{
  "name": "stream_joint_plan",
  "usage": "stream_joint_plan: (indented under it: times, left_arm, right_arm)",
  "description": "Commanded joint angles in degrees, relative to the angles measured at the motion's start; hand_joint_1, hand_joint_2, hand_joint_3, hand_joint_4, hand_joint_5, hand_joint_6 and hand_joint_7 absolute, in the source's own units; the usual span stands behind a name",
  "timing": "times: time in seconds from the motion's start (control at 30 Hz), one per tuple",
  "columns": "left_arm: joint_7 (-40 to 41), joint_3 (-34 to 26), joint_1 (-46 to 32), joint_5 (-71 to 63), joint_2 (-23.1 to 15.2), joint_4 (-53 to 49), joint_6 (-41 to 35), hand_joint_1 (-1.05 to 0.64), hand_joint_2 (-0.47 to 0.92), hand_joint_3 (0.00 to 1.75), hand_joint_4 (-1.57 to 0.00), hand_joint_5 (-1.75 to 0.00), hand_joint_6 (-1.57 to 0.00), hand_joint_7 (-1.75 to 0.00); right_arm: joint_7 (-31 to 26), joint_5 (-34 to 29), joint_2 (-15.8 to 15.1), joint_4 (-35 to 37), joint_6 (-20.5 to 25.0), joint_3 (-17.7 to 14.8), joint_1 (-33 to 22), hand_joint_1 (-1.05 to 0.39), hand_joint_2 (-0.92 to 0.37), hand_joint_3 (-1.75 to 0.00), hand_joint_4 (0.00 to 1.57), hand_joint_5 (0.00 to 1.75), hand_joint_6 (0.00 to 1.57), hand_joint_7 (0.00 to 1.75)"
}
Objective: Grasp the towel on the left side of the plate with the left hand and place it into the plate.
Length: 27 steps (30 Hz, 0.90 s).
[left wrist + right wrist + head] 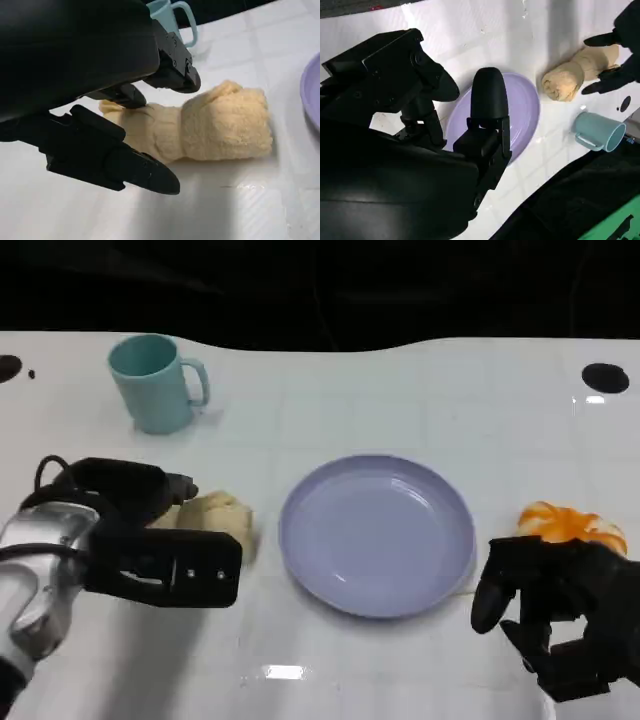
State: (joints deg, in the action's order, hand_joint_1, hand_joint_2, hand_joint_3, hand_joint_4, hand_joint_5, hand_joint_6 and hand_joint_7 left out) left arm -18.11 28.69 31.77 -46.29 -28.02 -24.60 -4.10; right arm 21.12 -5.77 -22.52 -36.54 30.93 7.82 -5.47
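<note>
The black left hand (150, 540) had its fingers (120, 165) spread either side of the one rolled cream terry towel's (220, 125) near end, gripping nothing, seemingly placed to close on it. The towel lay on the white table (400, 660) just left of the single round lavender plate (377, 535). One teal mug (155, 382) stood beyond. The right hand (555, 605) rested open, holding nothing, beside one orange object (570, 523).
</note>
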Motion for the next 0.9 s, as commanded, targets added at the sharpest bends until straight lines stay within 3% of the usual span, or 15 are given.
stream_joint_plan:
  times: [0.03,0.17,0.33,0.47,0.5,0.57,0.6,0.63,0.7,0.77,0.9]
  left_arm:
    - [2.1,2.9,4.8,-2.2,2.5,-10.6,1.1,-0.59,0.92,0.09,-0.48,-0.08,-0.40,0.00]
    - [4.2,5.6,8.6,-3.2,6.3,-22.1,1.6,-0.63,0.92,0.14,-0.53,-0.09,-0.47,-0.03]
    - [8.7,8.3,11.2,-4.2,8.3,-29.9,3.5,-0.64,0.92,0.22,-0.62,-0.11,-0.62,-0.07]
    - [18.0,6.6,10.2,-2.0,8.5,-31.2,7.6,-0.43,0.92,0.16,-0.87,-0.27,-0.84,-0.10]
    - [21.2,5.8,9.6,-1.2,8.4,-31.4,9.2,-0.31,0.92,0.10,-0.86,-0.96,-1.01,-0.12]
    - [26.5,5.4,8.7,-0.8,8.1,-31.8,11.4,-0.24,0.92,0.08,-0.84,-1.55,-1.16,-0.16]
    - [28.2,5.2,8.5,-0.5,8.0,-32.0,12.3,-0.23,0.92,0.10,-0.86,-1.64,-1.13,-0.33]
    - [29.8,5.0,8.3,-0.3,7.9,-32.3,13.1,-0.21,0.92,0.15,-0.86,-1.69,-0.99,-0.75]
    - [30.9,4.6,8.0,0.4,7.7,-32.4,13.8,-0.20,0.92,0.20,-0.84,-1.74,-0.79,-1.30]
    - [30.8,4.1,7.8,0.8,7.6,-31.8,13.7,-0.20,0.92,0.23,-0.80,-1.74,-0.68,-1.55]
    - [31.3,3.1,7.2,1.7,7.6,-30.8,13.4,-0.20,0.92,0.25,-0.80,-1.75,-0.63,-1.65]
  right_arm:
    - [0.0,0.2,-0.5,-1.2,0.4,-0.6,-0.9,0.03,-0.52,-1.16,0.76,1.75,0.70,1.52]
    - [0.2,0.4,-0.8,-1.8,0.2,-0.9,-1.6,0.02,-0.52,-1.17,0.77,1.75,0.69,1.51]
    - [0.2,0.2,-0.9,-2.0,0.5,-0.9,-1.5,0.02,-0.51,-1.17,0.76,1.75,0.69,1.51]
    - [0.4,0.4,-1.1,-2.1,0.7,-1.1,-1.4,0.01,-0.51,-1.17,0.77,1.75,0.69,1.52]
    - [0.4,0.4,-1.1,-2.2,1.1,-1.2,-1.3,0.01,-0.51,-1.17,0.77,1.75,0.69,1.51]
    - [0.5,0.6,-1.1,-2.1,1.0,-1.4,-1.4,0.01,-0.51,-1.17,0.77,1.75,0.69,1.51]
    - [0.5,0.7,-1.1,-2.1,1.0,-1.5,-1.4,0.01,-0.51,-1.17,0.77,1.75,0.69,1.51]
    - [0.6,0.8,-1.1,-2.1,1.0,-1.5,-1.4,0.02,-0.51,-1.17,0.77,1.75,0.69,1.51]
    - [0.7,0.7,-1.3,-2.0,0.7,-1.6,-1.4,0.02,-0.51,-1.17,0.76,1.75,0.69,1.51]
    - [0.7,0.7,-1.2,-2.1,1.0,-1.6,-1.4,0.01,-0.51,-1.17,0.76,1.75,0.69,1.52]
    - [0.7,0.6,-1.3,-2.4,1.4,-1.6,-1.6,0.01,-0.51,-1.17,0.77,1.75,0.69,1.51]
